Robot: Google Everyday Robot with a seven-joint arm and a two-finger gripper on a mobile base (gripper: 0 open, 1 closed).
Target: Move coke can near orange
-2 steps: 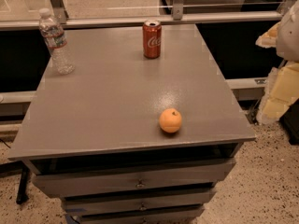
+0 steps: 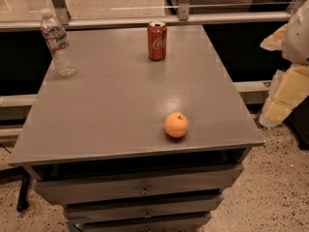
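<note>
**Pincer off to the right, coke can not yet lifted**

Your pincer [image 2: 288,83] hung at the right edge of the frame, clear of the grey tabletop [image 2: 111,110]; you could not tell whether it was wide or narrow. The coke can [image 2: 157,40] stood upright at upper centre, well apart from the orange [image 2: 176,124] at lower right, so the carry looked unstarted. A water bottle [image 2: 58,43] stood upper left, with drawers [image 2: 140,190] and a speckled floor [image 2: 275,187] below.

A single camera looks down from above the front of the grey worktop [image 2: 120,105], facing its far edge, near enough that it fills most of the frame. The gripper [image 2: 288,88] shows pale at the right edge.
</note>
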